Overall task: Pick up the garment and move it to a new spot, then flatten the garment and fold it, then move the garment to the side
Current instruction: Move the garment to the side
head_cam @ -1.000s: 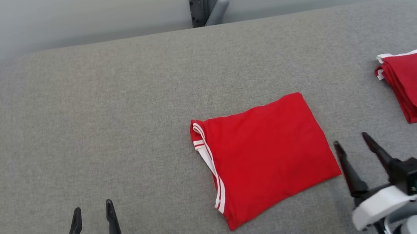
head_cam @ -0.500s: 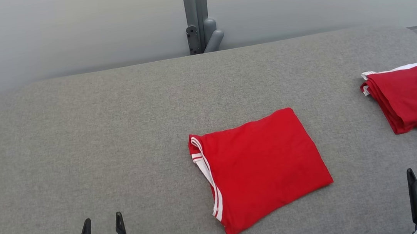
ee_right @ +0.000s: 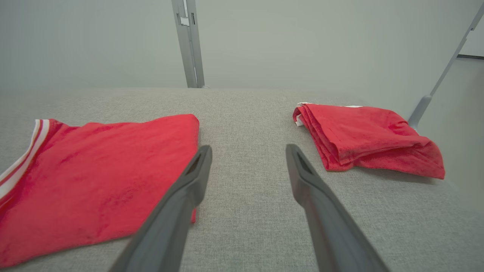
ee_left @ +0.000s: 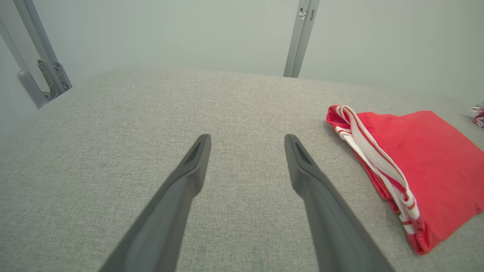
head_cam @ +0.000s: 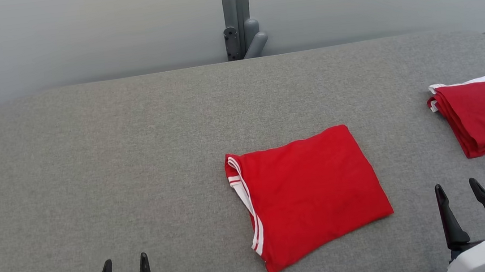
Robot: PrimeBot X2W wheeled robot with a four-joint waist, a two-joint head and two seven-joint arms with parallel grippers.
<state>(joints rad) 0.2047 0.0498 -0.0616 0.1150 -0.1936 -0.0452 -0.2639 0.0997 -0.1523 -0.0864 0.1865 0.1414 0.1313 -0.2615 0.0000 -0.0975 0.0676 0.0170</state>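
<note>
Pointing forward over the grey padded surface (head_cam: 92, 161), your left gripper (head_cam: 125, 259) sits well to the left of the folded garment (head_cam: 311, 192) and nearer to you than it. Its two dark fingers are spread apart with nothing between them. Your right gripper (head_cam: 456, 184) is near the garment's right-hand near corner but clear of it. Its fingers are likewise parted and empty, leaning a little to the left, with the white wrist housing showing below them.

The garment is red and folded into a rough rectangle. It lies flat on the surface, turned slightly so that its edges run askew. White striped trim runs down its left edge, where you can see the stacked layers. Neither gripper touches it.

A second red folded piece (head_cam: 483, 115) lies well to the garment's right, with a white edge on its far side. The head view's right border cuts it off. Beyond the garment, past the surface's far edge, stands a grey post (head_cam: 236, 15).

Both grippers are cut by the bottom of the head view, so you see little of the left arm beyond its fingers. The garment's folds hide its shape, so you cannot tell what kind of garment it is.
</note>
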